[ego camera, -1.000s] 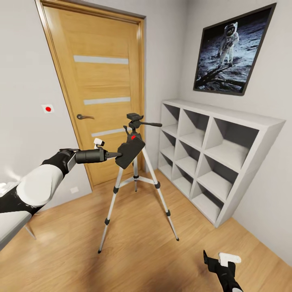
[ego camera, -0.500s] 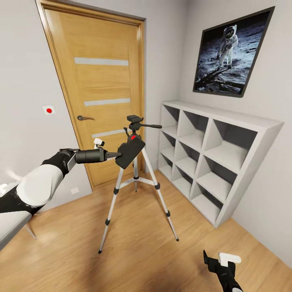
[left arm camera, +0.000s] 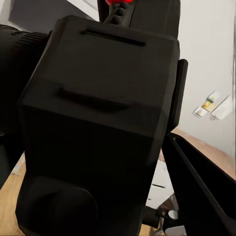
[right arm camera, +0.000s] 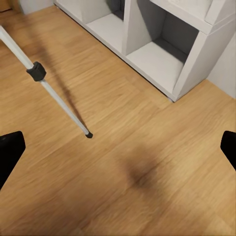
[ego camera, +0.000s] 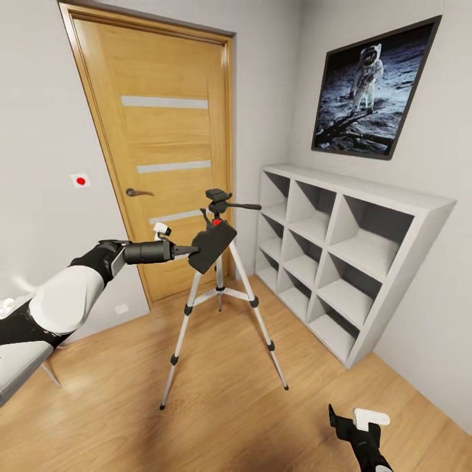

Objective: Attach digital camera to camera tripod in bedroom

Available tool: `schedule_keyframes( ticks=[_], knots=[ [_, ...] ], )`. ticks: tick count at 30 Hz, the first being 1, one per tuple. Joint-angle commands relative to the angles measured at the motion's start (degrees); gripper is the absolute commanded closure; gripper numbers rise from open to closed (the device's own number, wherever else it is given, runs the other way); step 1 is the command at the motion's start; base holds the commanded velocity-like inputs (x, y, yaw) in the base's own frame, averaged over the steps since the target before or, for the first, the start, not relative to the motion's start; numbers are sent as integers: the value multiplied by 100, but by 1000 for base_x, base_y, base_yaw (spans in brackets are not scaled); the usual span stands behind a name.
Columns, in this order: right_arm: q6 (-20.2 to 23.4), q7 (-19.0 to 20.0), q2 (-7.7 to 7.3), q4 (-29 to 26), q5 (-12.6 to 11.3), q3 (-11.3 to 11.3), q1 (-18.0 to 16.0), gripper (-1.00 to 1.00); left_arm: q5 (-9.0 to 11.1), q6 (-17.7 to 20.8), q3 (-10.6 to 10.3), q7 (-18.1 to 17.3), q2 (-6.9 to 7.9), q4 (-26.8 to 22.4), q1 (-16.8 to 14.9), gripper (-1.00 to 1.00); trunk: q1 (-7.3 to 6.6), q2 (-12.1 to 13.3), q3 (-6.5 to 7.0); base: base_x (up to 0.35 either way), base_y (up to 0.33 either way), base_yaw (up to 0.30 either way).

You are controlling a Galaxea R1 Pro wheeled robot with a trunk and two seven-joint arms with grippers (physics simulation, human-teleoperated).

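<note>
Black and tilted, the digital camera (ego camera: 211, 246) is held clamped in the left gripper (ego camera: 191, 250) just below the camera tripod (ego camera: 218, 288) head, onto which it should be raised and levelled.

1. no readable text, brand or number anywhere.
2. upper left of the head view: small white wall plate (ego camera: 80, 180) bearing only a plain red dot.

One digital camera (ego camera: 212, 246), one camera tripod (ego camera: 219, 295), one door (ego camera: 164, 157), one shelf unit (ego camera: 341, 255).
</note>
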Motion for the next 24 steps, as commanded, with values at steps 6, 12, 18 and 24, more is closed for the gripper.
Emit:
schedule_keyframes(
  ticks=[6, 12, 18, 24],
  knots=[
    [-36, -3, -3, 26, 41, -41, -11, -100, -60, 455, 53, -32, -66, -17, -6, 100, -130, 234, 99, 0, 0, 0],
    [-36, -3, -5, 26, 41, -41, -11, -100, -71, 582, 38, -32, -120, -22, -6, 100, -262, 475, 207, 0, 0, 0],
    [-36, -3, -3, 26, 41, -41, -11, -100, -86, 1403, -60, -32, -160, -211, -49, 100, -394, 715, 314, 0, 0, 0],
    [-36, -3, -3, 25, 43, -41, -11, -100, -95, 2548, -538, -32, -452, -1372, -61, 100, -526, 956, 422, 0, 0, 0]
  ],
)
